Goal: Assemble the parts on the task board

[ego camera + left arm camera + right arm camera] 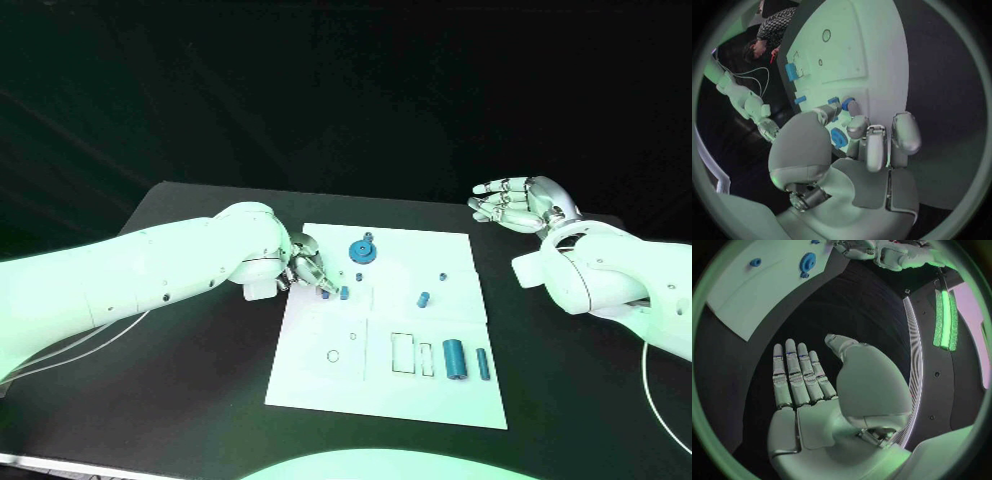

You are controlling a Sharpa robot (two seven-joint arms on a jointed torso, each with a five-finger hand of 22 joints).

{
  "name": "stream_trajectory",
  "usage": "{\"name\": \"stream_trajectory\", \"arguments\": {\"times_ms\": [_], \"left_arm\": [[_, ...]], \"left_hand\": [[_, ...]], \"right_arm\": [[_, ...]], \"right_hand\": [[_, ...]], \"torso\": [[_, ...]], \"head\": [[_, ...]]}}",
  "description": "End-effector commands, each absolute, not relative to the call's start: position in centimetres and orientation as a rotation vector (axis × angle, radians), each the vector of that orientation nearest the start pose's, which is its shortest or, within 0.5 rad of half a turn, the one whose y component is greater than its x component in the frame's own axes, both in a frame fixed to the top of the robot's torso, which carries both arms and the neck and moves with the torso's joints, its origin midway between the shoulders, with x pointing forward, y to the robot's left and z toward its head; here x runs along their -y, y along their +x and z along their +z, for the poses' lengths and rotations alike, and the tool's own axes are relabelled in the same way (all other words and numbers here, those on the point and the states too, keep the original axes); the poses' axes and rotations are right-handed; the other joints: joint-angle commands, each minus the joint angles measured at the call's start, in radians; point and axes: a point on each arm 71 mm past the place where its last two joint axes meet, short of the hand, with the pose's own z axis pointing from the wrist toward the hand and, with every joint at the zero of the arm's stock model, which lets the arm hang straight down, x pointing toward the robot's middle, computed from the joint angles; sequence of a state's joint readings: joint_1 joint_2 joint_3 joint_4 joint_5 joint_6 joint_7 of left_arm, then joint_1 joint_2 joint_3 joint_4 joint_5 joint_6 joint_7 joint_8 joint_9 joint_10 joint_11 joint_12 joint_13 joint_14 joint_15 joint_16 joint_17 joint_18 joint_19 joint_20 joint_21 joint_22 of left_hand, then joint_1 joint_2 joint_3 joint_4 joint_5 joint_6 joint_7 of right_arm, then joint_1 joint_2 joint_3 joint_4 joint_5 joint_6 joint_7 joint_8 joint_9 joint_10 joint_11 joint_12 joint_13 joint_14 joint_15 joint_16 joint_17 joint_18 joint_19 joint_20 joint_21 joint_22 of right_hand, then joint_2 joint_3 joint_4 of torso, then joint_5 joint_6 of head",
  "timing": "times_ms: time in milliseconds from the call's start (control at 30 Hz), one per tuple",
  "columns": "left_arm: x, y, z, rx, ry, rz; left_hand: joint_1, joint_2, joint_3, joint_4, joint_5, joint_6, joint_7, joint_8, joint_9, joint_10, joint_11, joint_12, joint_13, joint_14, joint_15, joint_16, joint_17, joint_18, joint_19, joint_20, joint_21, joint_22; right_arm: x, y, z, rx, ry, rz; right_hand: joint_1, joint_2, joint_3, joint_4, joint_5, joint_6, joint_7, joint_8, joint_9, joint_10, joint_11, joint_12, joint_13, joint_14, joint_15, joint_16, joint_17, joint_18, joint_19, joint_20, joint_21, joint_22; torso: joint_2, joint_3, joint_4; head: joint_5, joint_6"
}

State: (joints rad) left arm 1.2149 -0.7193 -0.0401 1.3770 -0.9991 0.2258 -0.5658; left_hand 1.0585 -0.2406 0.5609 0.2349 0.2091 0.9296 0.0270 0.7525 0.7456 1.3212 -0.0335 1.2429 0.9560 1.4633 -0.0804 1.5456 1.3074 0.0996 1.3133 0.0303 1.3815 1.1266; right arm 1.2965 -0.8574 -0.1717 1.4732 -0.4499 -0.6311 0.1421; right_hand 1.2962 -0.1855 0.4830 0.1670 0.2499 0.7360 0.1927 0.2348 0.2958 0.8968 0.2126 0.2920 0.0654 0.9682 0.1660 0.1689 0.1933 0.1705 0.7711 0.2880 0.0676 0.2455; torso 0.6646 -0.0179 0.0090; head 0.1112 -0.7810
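**Left hand above a small blue peg, right hand idle off the board**

From the head view, my left hand (pixel 306 268) sits at the left edge of the white task board (pixel 433 395), fingertips pointing down onto it. A small blue peg (pixel 343 293) stands below those fingertips; in the left wrist view I see the thumb and a finger above a blue piece (pixel 847 103), so I read it as not held, with the other fingers loosely curled above the board.

Just right of that hand, near the board's far edge, lies the blue gear (pixel 362 250). Further right, two small blue pegs (pixel 424 298) rest mid-board, well apart from either hand. Toward the near right corner, a larger blue cylinder (pixel 454 358) lies beside a thinner blue bar (pixel 483 364), next to the rectangular slots.

My right hand (pixel 516 203) hovers over the black table (pixel 188 400) beyond the board's far right corner, clear of the board. The right wrist view shows its fingers (pixel 795 375) straight and side by side, palm empty, grasping nothing.
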Motion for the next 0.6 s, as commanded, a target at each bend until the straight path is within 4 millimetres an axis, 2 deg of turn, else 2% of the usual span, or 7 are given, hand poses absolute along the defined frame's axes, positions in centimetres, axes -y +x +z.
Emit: {"name": "stream_trajectory", "arguments": {"times_ms": [33, 400, 600], "left_arm": [[-19.7, 49.6, -23.5, -2.441, -0.219, -0.383], [-19.8, 49.5, -22.9, -2.405, -0.224, -0.396], [-19.7, 49.6, -22.3, -2.371, -0.267, -0.439]], "left_hand": [[0.004, -0.003, -0.014, 0.007, -0.001, 0.002, 0.003, -0.005, -0.001, -0.003, -0.003, 0.007, 0.002, 0.095, -0.005, 0.005, 0.218, -0.009, 0.003, -0.002, -0.001, 0.0], [0.008, -0.008, -0.089, 0.052, -0.001, 0.005, 0.004, -0.006, 0.0, -0.002, -0.002, 0.006, 0.002, 0.095, -0.004, 0.005, 0.218, -0.009, 0.003, -0.002, -0.002, 0.0], [-0.003, -0.008, -0.132, 0.057, 0.0, 0.0, 0.007, -0.01, 0.0, -0.009, 0.0, 0.0, -0.008, 0.093, -0.003, 0.002, 0.211, -0.008, 0.002, -0.001, -0.004, -0.003]], "right_arm": [[24.6, 50.2, -18.2, -1.484, 0.786, 0.962], [24.6, 50.2, -18.2, -1.483, 0.786, 0.962], [24.6, 50.2, -18.2, -1.484, 0.785, 0.962]], "right_hand": [[-0.01, -0.001, -0.004, -0.001, -0.003, -0.007, 0.086, -0.003, -0.001, -0.006, 0.002, -0.004, -0.001, -0.002, 0.006, -0.004, -0.002, 0.008, -0.005, -0.001, -0.003, -0.002], [-0.009, -0.001, -0.004, -0.003, -0.003, -0.007, 0.086, -0.003, -0.002, -0.006, 0.002, -0.004, -0.001, -0.001, 0.007, -0.005, -0.003, 0.008, -0.008, -0.001, -0.004, -0.004], [-0.009, -0.001, -0.005, -0.005, -0.003, -0.007, 0.086, -0.003, -0.003, -0.006, 0.002, -0.004, -0.001, -0.001, 0.007, -0.007, -0.005, 0.006, -0.016, -0.001, -0.006, -0.008]], "torso": [[0.001, -0.0007, -0.0007], [-0.001, -0.0001, 0.0003], [0.0, -0.0008, -0.0007]], "head": [[-0.002, 0.001], [-0.008, 0.004], [-0.012, 0.006]]}}
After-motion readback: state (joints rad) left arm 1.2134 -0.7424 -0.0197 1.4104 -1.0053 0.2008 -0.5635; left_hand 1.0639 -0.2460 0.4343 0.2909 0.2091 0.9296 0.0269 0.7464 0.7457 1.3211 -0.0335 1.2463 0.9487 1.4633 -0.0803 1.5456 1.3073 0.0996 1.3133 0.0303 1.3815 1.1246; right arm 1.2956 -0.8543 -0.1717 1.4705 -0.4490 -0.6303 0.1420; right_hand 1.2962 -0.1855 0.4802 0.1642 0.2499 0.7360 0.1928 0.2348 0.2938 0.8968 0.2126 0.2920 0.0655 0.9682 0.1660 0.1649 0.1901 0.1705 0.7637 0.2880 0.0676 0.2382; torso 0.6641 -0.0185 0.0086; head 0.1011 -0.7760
